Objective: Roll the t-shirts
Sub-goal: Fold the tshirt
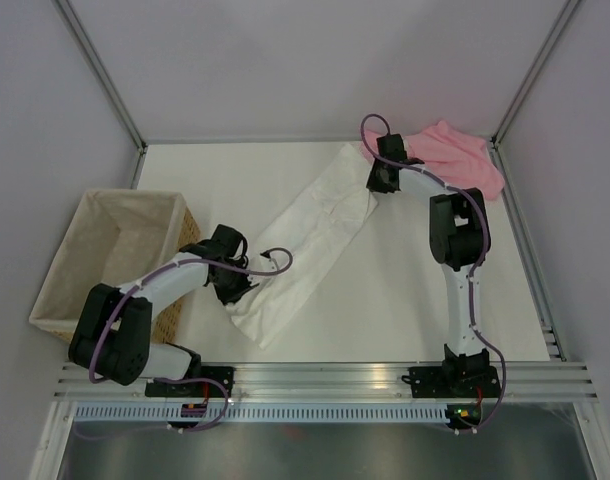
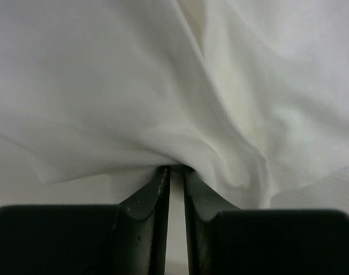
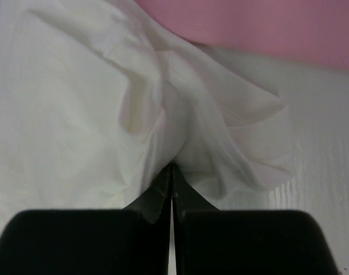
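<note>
White t-shirt point(image 1: 315, 235) held at both ends, one gripper on each.

It lies on the desk point(image 1: 405, 300) as a long folded strip, its long axis running diagonally from near-left to far-right. The left gripper point(image 2: 175, 169) is pinched closed on cloth at the near end, and the right gripper point(image 3: 173, 166) is pinched closed on cloth at the far end, just beside the pink t-shirt point(image 1: 460, 155) bunched in the far right corner. The white cloth looks soft and wrinkled, creased mid-strip, so a roll would likely run along that axis.
</note>
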You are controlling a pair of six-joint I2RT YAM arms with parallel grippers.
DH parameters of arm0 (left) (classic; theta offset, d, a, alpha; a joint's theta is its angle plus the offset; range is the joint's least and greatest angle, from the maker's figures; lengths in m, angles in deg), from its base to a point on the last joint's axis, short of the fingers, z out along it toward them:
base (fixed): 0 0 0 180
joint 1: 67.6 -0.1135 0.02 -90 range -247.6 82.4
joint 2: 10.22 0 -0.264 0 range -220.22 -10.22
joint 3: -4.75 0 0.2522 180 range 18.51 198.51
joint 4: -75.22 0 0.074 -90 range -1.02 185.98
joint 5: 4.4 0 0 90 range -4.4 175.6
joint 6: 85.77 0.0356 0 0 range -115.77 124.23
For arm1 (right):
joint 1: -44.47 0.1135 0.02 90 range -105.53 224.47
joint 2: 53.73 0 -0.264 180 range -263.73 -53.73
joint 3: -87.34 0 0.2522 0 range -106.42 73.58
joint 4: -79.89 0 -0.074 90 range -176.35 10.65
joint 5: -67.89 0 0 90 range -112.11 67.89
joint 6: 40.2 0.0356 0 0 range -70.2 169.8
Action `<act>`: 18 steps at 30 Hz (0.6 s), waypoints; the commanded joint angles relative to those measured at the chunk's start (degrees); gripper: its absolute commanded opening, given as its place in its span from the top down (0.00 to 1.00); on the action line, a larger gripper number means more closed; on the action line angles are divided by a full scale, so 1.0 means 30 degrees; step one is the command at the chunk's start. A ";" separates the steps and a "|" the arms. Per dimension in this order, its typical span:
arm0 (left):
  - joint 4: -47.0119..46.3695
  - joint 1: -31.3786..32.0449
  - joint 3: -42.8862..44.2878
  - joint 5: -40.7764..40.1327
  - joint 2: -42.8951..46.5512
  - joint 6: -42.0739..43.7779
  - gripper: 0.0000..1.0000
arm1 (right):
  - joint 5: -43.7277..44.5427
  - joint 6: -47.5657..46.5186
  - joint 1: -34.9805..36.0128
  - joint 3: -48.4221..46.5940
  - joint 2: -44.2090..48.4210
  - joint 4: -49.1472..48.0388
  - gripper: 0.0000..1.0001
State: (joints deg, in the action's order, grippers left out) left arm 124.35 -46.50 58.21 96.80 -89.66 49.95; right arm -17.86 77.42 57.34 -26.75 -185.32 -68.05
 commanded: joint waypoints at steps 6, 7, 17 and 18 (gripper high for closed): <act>0.5199 0.0466 0.0122 0.3881 0.0317 0.0116 0.80 | 0.0839 -0.0211 0.0107 -0.7645 -0.3945 0.3331 0.96; 0.5316 0.0466 0.0270 0.4376 0.0376 -0.0002 0.79 | 0.0723 -0.0240 0.0107 -0.8268 -0.4152 0.3477 0.96; 0.5845 0.0086 0.3755 0.5701 0.0377 -0.1936 0.77 | 0.0195 -0.1589 -0.0156 -0.6082 -0.0613 0.2310 0.80; 0.5555 -0.0408 0.4309 0.5410 0.0173 -0.2198 0.77 | 0.0194 -0.1298 -0.0331 -0.5062 0.0000 0.2190 0.80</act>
State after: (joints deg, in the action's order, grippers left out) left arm 140.86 -45.78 66.61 109.98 -88.81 46.34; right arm -17.29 74.16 57.42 -46.45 -193.30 -59.28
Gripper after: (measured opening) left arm 0.226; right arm 0.194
